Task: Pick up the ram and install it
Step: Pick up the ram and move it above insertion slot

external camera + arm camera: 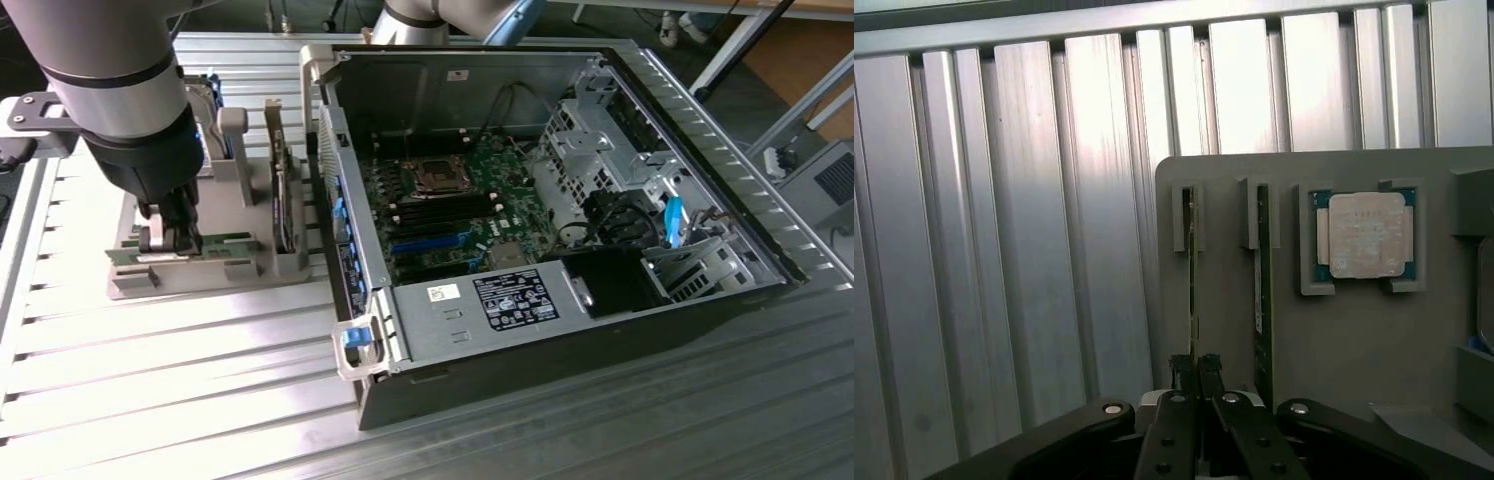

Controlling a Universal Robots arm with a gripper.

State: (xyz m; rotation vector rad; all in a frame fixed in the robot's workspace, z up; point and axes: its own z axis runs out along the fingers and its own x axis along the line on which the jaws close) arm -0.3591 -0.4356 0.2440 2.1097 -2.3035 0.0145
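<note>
My gripper [1195, 368] is low over the grey holder [1334, 350], its two black fingers pressed together on the thin edge of the ram [1192, 260], a narrow green stick standing on edge in its slot. An identical twin stick [1262, 270] stands in the neighbouring slot, apart from the fingers. In the exterior view the gripper [168, 238] reaches down into the holder [200, 275] at that view's left, with the ram's green edge [220, 244] showing beside it. The open computer case [534, 200] lies to that view's right, its motherboard memory slots [434, 215] exposed.
A square silver processor [1366, 235] rests in a pocket of the holder. A dark expansion card [283, 205] stands upright in the holder near the case wall [327, 170]. Everything sits on a ribbed metal table [174, 380]. The case has a drive cage [601, 140] and blue cable [671, 222].
</note>
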